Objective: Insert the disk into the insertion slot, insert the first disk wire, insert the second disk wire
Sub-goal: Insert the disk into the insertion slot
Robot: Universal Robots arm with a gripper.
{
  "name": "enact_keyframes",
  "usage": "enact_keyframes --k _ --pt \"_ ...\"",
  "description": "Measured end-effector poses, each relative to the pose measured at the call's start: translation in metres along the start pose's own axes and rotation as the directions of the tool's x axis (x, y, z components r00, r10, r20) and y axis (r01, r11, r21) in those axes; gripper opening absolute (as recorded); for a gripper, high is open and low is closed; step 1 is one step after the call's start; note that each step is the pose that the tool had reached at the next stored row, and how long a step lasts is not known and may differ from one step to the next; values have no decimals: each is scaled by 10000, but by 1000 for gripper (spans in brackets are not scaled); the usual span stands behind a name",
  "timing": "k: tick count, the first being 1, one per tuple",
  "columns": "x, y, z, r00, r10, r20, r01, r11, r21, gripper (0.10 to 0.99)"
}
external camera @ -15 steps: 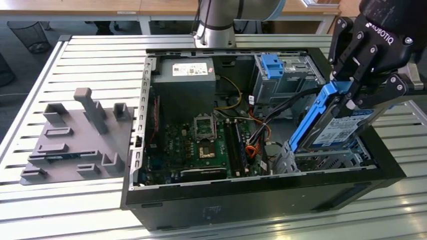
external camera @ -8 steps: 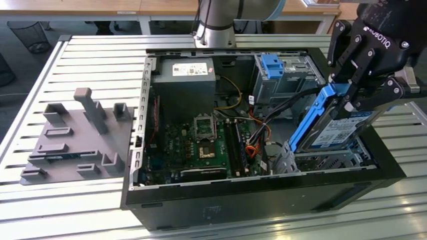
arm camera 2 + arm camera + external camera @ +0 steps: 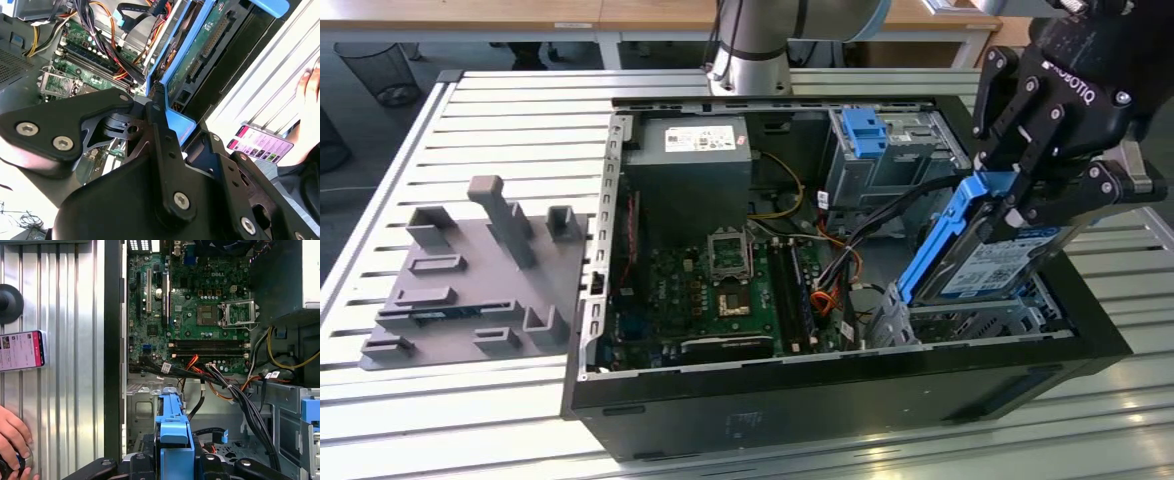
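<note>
Lying open on the slatted metal surface (image 3: 494,110): a black computer case (image 3: 854,395), motherboard (image 3: 720,290) exposed. Clamped by its blue frame in the pincer (image 3: 1034,200) and steeply tilted, lower end down at the insertion slot (image 3: 974,320) on the exterior view's right: the disk (image 3: 987,272). White label (image 3: 1014,255) print unreadable.

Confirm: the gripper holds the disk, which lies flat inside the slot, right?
No. The gripper does hold the disk, but the exterior view shows it tilted steeply over the slot, not flat inside.
</note>
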State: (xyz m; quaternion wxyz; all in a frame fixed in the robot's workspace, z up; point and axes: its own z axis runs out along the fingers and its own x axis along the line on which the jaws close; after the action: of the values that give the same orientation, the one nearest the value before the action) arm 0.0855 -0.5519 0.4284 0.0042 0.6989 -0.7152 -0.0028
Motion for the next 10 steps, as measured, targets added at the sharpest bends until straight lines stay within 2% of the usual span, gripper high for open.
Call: enact_keyframes --k 10 --pt "0 0 30 10000 0 1 0 10000 0 365"
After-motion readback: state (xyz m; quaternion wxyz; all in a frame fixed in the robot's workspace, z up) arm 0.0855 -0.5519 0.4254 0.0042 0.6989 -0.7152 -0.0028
